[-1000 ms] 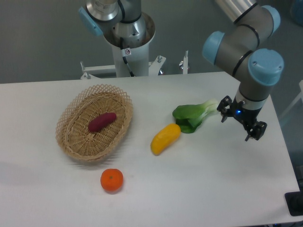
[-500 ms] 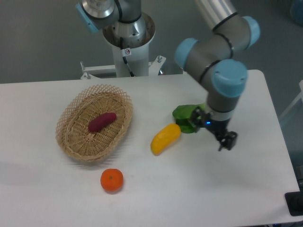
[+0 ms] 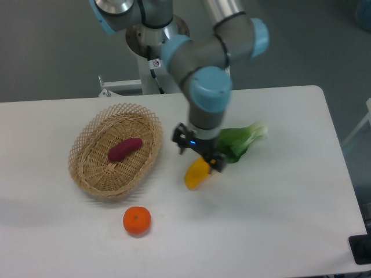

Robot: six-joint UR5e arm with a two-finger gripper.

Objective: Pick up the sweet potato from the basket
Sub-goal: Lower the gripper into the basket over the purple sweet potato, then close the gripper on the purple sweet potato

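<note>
Black two-finger gripper [image 3: 199,154] hangs just right of the light tan woven wicker basket [image 3: 93,172], over the upper end of the yellow elongated vegetable [image 3: 196,174]. Its 2 fingers point down and sit apart, nothing between them: released.

Gripper is clear of the basket's lacy right rim, with a narrow strip of bare white table [image 3: 278,220] between them. Broad open tabletop lies right of and in front of the gripper, out to the table's right and front edges; more free surface lies left of the basket.

Count: 1 basket, 1 dark reddish-purple oblong sweet potato [image 3: 125,149], 1 yellow vegetable, 1 green leafy bok choy [image 3: 242,141], 1 round orange fruit [image 3: 137,220], 1 arm.

Sweet potato lies inside the basket, near its centre, tilted with its right end farther back; skin smooth and matte, ends tapered. Basket is shallow and oval, with an open looped rim. Bok choy lies right of the gripper, partly hidden by the wrist. Orange fruit sits in front of the basket, apart from it.
</note>
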